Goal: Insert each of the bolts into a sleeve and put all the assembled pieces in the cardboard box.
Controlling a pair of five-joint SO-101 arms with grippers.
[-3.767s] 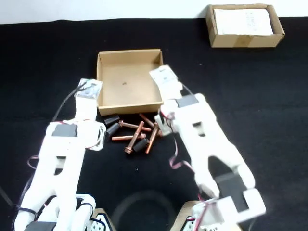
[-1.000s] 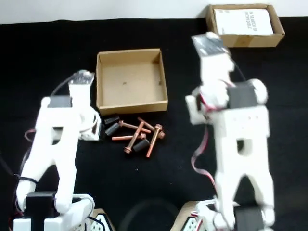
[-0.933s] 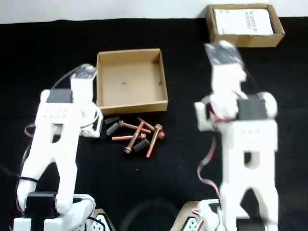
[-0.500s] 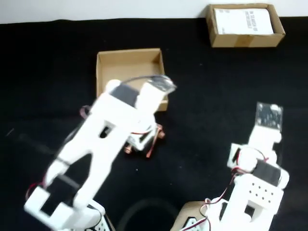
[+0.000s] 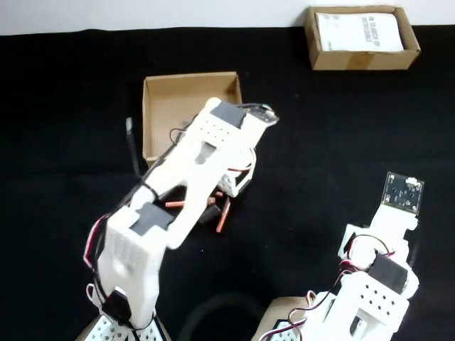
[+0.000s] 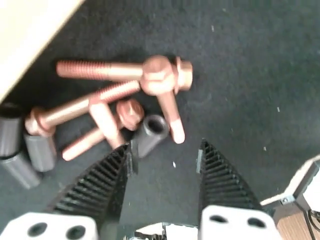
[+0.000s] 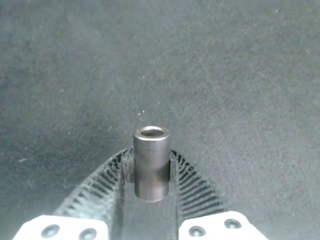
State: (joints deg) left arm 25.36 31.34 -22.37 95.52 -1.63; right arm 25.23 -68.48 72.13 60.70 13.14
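Hovering over the jumbled copper bolts (image 6: 100, 70) and dark sleeves (image 6: 150, 135) just in front of the cardboard box (image 5: 158, 106), the left gripper (image 6: 166, 150) is about half open. The right gripper (image 7: 150, 156) is clamping one grey sleeve (image 7: 151, 167) above the black table (image 7: 225, 75), well apart from them.

The tabletop (image 5: 71, 85) wears black matt cloth with a fine felt-like nap flecked with pale lint. The bolts (image 6: 117, 70) are copper-toned metal, dully shiny, with threaded shanks. The sleeve (image 7: 151, 162) gripped by the right hand (image 7: 150, 156) is dark grey, smooth and faintly glossy. Each hand's fingers (image 6: 100, 185) are black ridged plastic. The cardboard box (image 5: 188, 77) is plain brown and matt.
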